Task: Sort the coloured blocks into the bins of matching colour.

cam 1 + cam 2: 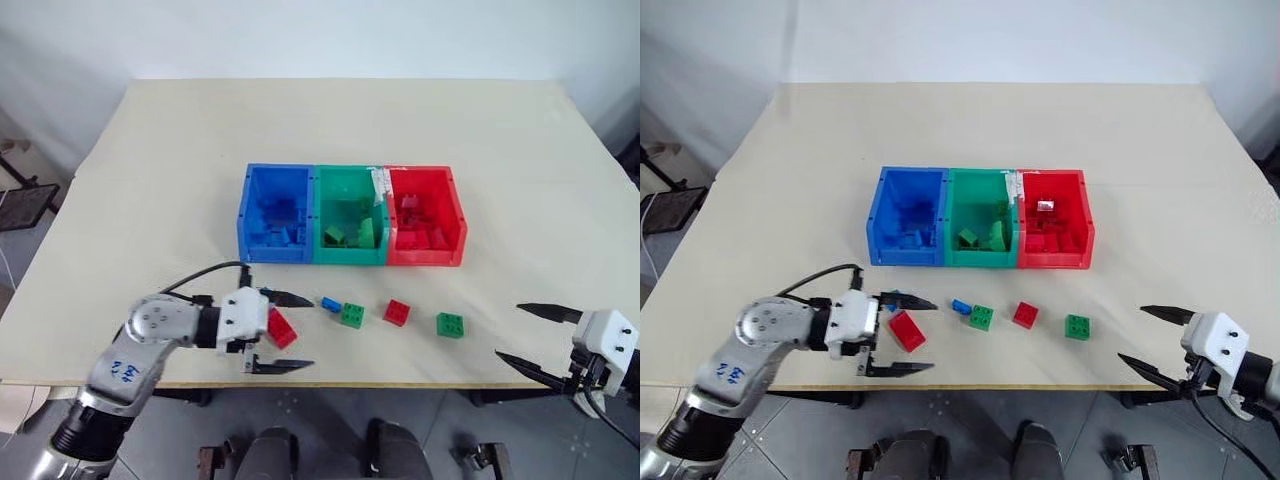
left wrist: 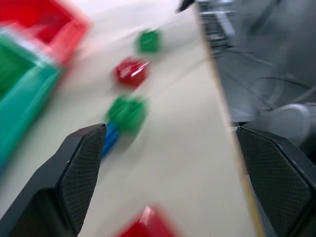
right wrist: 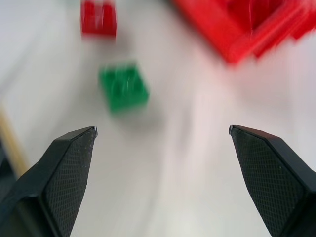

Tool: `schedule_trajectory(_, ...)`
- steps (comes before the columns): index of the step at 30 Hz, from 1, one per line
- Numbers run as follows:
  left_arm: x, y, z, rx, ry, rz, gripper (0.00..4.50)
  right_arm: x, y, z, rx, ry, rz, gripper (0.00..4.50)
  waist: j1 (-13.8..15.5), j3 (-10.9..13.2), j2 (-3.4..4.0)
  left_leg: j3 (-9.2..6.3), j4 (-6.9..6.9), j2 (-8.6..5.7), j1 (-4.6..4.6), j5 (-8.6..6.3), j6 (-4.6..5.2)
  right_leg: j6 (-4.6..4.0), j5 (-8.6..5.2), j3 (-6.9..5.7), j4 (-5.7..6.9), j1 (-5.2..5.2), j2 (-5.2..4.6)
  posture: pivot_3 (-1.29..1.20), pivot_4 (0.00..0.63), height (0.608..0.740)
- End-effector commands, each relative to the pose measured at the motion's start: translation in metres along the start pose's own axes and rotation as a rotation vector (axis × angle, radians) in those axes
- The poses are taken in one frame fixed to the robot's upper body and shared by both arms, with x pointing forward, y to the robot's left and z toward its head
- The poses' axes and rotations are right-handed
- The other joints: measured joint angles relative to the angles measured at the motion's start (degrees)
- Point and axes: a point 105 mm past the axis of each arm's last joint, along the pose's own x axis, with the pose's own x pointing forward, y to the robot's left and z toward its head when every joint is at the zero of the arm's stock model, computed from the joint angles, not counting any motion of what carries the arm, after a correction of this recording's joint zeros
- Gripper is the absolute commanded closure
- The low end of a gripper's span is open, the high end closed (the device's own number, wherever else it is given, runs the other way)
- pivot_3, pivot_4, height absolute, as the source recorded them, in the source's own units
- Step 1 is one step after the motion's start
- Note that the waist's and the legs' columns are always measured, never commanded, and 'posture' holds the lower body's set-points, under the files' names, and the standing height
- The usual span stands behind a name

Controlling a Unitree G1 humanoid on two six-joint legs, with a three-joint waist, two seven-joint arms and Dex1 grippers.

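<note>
Beige table (image 1: 180, 180) carries the three joined bins in a row: the blue bin (image 1: 275, 175), the green bin (image 1: 348, 174) in the middle and the red bin (image 1: 455, 210). Each bin already holds some blocks of its own colour.

Six blocks lie loose on the table, all on the near side of the bins, one of them a blue block partly hidden by a finger of the left gripper. Starting below the blue bin there is an oblong red block (image 1: 281, 327), which lies between the two fingers of the left gripper (image 1: 281, 332); I cannot tell if a finger touches it. The fingers of this gripper are spread wide and grasp nothing. Next, below the green bin, a small blue block (image 1: 330, 304) lies just beside a green block (image 1: 352, 315). Below the red bin are a square red block (image 1: 397, 312) and, a little further to the right, a second green block (image 1: 450, 324).

The right gripper (image 1: 532, 333) hangs well to the right of the red bin, over the table's near edge. It is released too, with nothing between its fingers.
</note>
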Motion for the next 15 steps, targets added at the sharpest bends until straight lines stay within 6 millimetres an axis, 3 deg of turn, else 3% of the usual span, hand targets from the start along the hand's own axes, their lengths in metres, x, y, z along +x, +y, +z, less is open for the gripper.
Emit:
schedule_trajectory(1,-0.003,0.0,0.006,-0.012,-0.02,0.003,0.03,0.012,0.001,0.018,-0.047,-0.017,0.096,0.0,-0.5,0.0,0.05,0.03,0.0,0.0,0.03,0.0,0.0,0.0,0.0,0.03,0.02,0.0,0.0,0.0,0.15,0.74)
schedule_trajectory(4,-0.013,0.002,0.0,-0.009,0.011,0.041,0.03,0.033,0.005,0.019,-0.042,0.044,0.212,0.0,-0.52,0.01,0.03,-0.01,0.01,0.01,0.03,0.0,0.0,0.0,0.0,0.02,0.01,0.0,-0.01,0.0,0.15,0.74)
schedule_trajectory(13,-0.033,0.004,-0.001,-0.022,0.005,0.161,0.03,0.082,0.005,0.009,-0.089,0.112,0.298,0.0,0.64,0.01,0.0,-0.1,0.09,-0.03,-0.09,0.0,0.0,0.0,0.0,-0.06,-0.11,-0.02,-0.03,0.0,0.15,0.74)
schedule_trajectory(15,-0.036,0.003,-0.004,-0.021,0.022,0.166,0.0,0.088,0.006,0.008,-0.091,0.112,0.316,0.39,0.63,-0.02,-0.05,-0.08,0.1,-0.01,-0.08,0.0,0.0,0.0,0.01,-0.06,-0.11,-0.01,-0.01,0.0,0.15,0.74)
